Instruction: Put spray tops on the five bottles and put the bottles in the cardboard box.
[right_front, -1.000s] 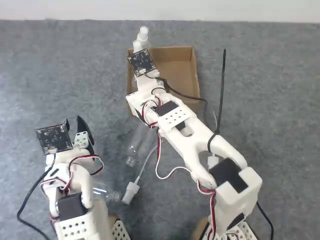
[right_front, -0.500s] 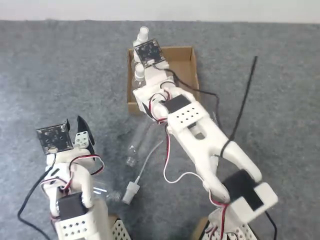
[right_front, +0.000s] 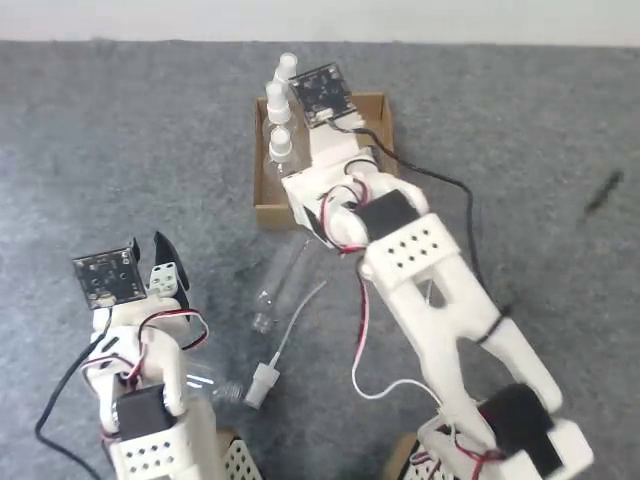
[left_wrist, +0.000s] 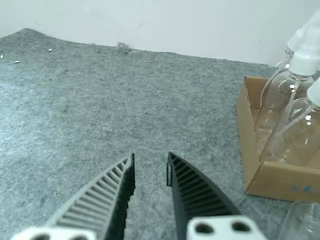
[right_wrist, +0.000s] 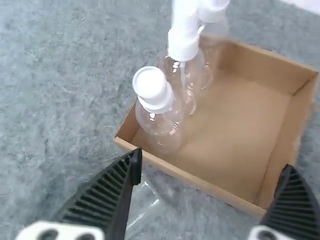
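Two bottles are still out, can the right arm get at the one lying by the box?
Probably yes: the right gripper hangs open over the near wall of the cardboard box, and the lying bottle is beside it, uncovered.

The white right arm (right_front: 430, 290) has swung over the last second. Its wrist has slid from above the left wall of the shallow brown cardboard box (right_front: 385, 125) towards the box's far side and to the right, and its elbow has dropped towards the near edge of the high view. That has uncovered the clear plastic bottles with white spray tops (right_front: 281, 140). Three tops now stand in a row along the left wall, where one showed before and two half a second ago. The thin black strip (right_front: 605, 190) on that arm has swept from upright to far right.
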